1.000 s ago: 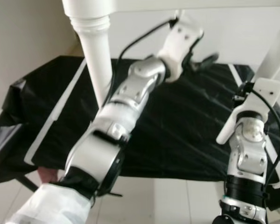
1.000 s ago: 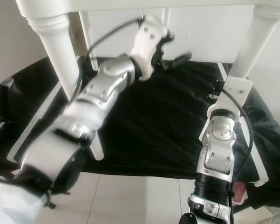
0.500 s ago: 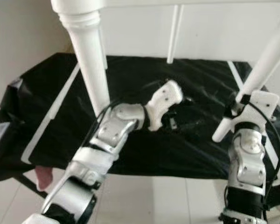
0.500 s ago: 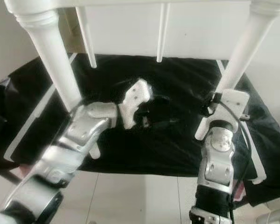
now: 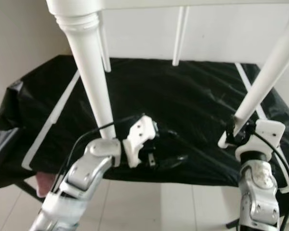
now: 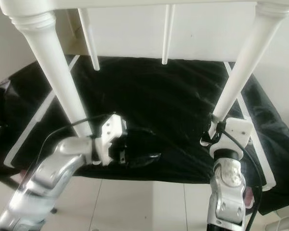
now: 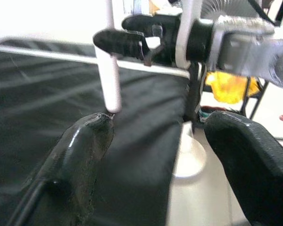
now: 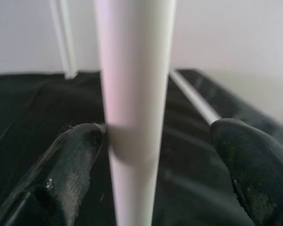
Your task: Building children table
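— So, from the head views, where do we stand?
— We see the white children's table (image 6: 135, 4) upright over a black sheet (image 5: 183, 106) spread on a work table, its turned legs tapering down. Our left end effector (image 5: 166, 159) hangs low beside the near left leg (image 5: 94, 91), fingers spread and holding nothing. Our right end effector (image 6: 208, 137) sits at the foot of the near right leg (image 6: 236, 77).

— And the left wrist view?
— Both black fingers (image 7: 80, 155) are apart over the sheet, with a leg (image 7: 111, 70) ahead and the other arm's fingers around it.

— The right wrist view?
— The tapered leg (image 8: 132, 103) stands between our open fingers (image 8: 70, 160); one pad touches it, the other is well apart, so it isn't clamped.

— How will it handle?
— We judge it stiff, painted, smooth, so likely slippery; fairly light, but awkward. We'd grip a leg higher, where it's thicker.

— Anything in the way?
— White strips (image 5: 50, 120) lying on the sheet, the sheet's loose folds, and a pink object (image 5: 45, 183) at the floor edge.
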Robot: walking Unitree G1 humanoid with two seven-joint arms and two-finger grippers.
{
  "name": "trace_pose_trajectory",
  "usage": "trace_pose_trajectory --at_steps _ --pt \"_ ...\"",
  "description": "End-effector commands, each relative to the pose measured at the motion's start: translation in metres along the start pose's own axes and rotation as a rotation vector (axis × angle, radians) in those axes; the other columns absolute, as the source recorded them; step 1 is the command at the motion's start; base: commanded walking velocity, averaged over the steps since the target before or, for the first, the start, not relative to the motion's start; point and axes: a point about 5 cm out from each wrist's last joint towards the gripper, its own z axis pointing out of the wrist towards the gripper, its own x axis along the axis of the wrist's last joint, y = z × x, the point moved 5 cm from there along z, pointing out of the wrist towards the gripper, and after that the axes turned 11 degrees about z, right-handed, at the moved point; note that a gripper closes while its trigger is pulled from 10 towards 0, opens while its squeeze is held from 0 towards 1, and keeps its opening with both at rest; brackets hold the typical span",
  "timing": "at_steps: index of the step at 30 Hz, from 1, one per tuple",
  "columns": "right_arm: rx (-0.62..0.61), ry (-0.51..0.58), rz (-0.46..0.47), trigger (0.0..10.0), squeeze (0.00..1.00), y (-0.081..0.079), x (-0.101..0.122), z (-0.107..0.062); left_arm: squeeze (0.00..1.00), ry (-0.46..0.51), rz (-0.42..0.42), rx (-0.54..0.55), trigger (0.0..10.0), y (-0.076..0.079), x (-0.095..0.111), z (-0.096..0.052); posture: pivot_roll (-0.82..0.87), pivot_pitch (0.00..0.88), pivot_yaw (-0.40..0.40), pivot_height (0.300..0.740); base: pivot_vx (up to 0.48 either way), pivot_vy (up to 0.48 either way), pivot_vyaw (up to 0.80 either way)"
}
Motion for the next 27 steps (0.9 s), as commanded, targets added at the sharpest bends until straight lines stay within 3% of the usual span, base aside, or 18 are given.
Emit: trace_pose_trajectory --at_steps 1,6,13,22,23,24,27 --pt "0.027 -0.050 0.009 10.0 0.00 -0.001 -0.011 -0.003 0.00 -0.038 -0.023 0.021 10.0 0.000 -0.006 -0.007 0.01 0.021 -0.013 0.740 0.000 0.000 0.00" --pt "0.109 -0.109 0.002 10.0 0.00 -0.011 -0.026 -0.012 0.00 -0.086 -0.083 0.077 10.0 0.003 -0.019 -0.016 0.02 0.026 -0.023 0.740 0.000 0.000 0.00" --pt "0.286 -0.112 0.034 10.0 0.00 -0.032 -0.025 -0.028 0.00 -0.099 -0.061 0.148 10.0 0.009 -0.023 -0.027 0.03 0.035 -0.038 0.740 0.000 0.000 0.00" --pt "0.384 -0.142 0.039 10.0 0.00 -0.033 -0.035 -0.047 0.00 -0.163 -0.098 0.244 10.0 0.017 -0.045 -0.036 0.03 0.034 -0.041 0.740 0.000 0.000 0.00" --pt "0.395 -0.182 0.039 10.0 0.00 -0.028 -0.047 -0.053 0.00 -0.214 -0.033 0.348 10.0 0.012 -0.058 -0.041 0.04 0.030 -0.044 0.740 0.000 0.000 0.00" --pt "0.397 -0.193 0.039 10.0 0.00 -0.026 -0.050 -0.055 0.00 -0.227 -0.013 0.376 10.0 0.011 -0.062 -0.043 0.04 0.030 -0.044 0.740 0.000 0.000 0.00" --pt "0.376 -0.220 0.028 10.0 0.00 -0.022 -0.059 -0.057 0.00 -0.258 -0.016 0.450 10.0 0.006 -0.073 -0.049 0.04 0.026 -0.042 0.740 0.000 0.000 0.00"
